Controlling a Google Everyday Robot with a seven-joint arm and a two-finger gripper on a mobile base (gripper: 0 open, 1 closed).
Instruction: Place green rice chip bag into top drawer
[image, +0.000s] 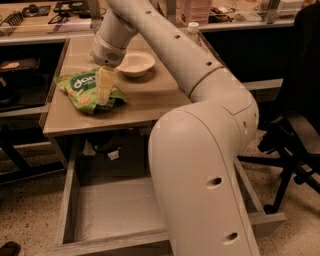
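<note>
Item 1. Top drawer (69, 200): grey wood-grain box with low sides, pulled out below the surface, with its front panel along the lower edge of the view.

Item 2. Green rice chip bag (80, 89): crinkled light-green foil with white lettering. It lies flat on the left front part of the surface (150, 100), outside the drawer.

Item 3. Tool (103, 99): pale yellow and pointing down at a slant from the wrist. Its tip lies over the right half of the bag. Whether it touches the bag cannot be told, but the tool is open.

Item 4. White bowl (136, 63): upright on the surface, behind and to the right of the bag and apart from it.

Item 5. Clear bottle (193, 31): at the back right of the surface, partly hidden by the arm.

Item 6. Robot arm (205, 160): a large cream body filling the centre and right foreground and covering the right part of the drawer.

Item 7. Black office chair (292, 150): on the floor at far right.
</note>
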